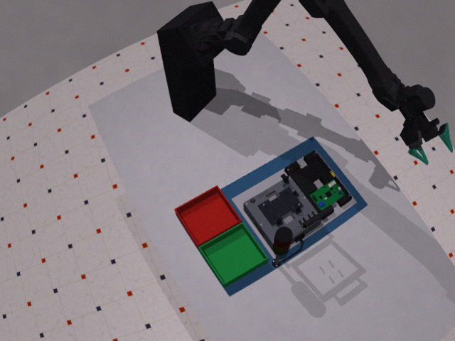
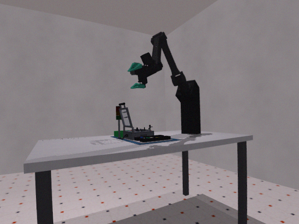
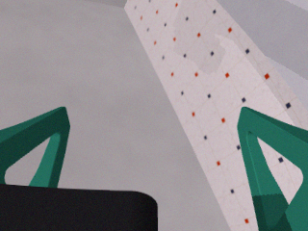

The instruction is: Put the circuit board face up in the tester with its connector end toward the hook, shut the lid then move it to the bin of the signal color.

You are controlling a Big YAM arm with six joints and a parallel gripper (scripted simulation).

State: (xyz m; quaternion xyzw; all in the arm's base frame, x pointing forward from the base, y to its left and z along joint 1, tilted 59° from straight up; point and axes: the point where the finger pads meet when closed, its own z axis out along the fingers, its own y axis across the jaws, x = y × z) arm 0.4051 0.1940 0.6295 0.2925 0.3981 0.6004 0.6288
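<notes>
Judging the circuit board (image 1: 328, 197) light, stiff, fragile: grip its long bare edges in the tray (image 1: 316, 158); jaws wide, empty.

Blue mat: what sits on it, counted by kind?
Bins: 2, a red bin and a green bin
Tester: 1
Tray: 1
Circuit board: 1
Signal tower: 1
Total: 6

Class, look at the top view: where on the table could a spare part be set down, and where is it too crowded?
Bare grey table lies between the arm's base and the blue mat, and beyond the green bin. The mat is crowded: red bin, tester, tray sit close together.
</notes>
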